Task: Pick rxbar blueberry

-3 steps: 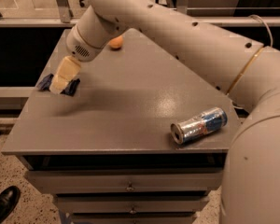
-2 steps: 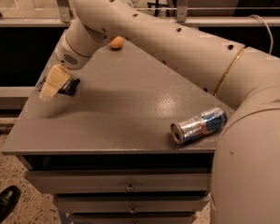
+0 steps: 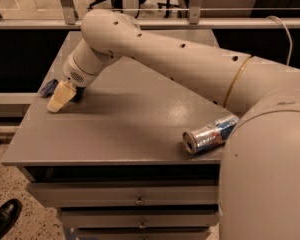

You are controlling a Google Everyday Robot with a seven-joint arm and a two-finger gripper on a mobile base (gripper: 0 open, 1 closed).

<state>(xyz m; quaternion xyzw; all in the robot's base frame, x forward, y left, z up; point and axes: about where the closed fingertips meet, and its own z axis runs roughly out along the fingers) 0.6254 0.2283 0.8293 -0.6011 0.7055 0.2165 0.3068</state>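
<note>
The rxbar blueberry point(image 3: 48, 87) lies at the left edge of the grey table point(image 3: 125, 129). Only its dark blue ends show, because the gripper covers the rest. My gripper point(image 3: 60, 97) is low over the table at the left edge, right on or just in front of the bar. The pale arm reaches across the table from the right.
A silver-and-blue drink can point(image 3: 210, 134) lies on its side near the table's front right edge. Drawers point(image 3: 135, 199) sit under the tabletop. A black shoe point(image 3: 2, 219) is on the floor at the lower left. A metal railing point(image 3: 155, 21) runs behind the table.
The gripper has moved left and a little lower, to the table's left edge over the bar. The arm now hides the orange fruit at the back. The can has not moved.
</note>
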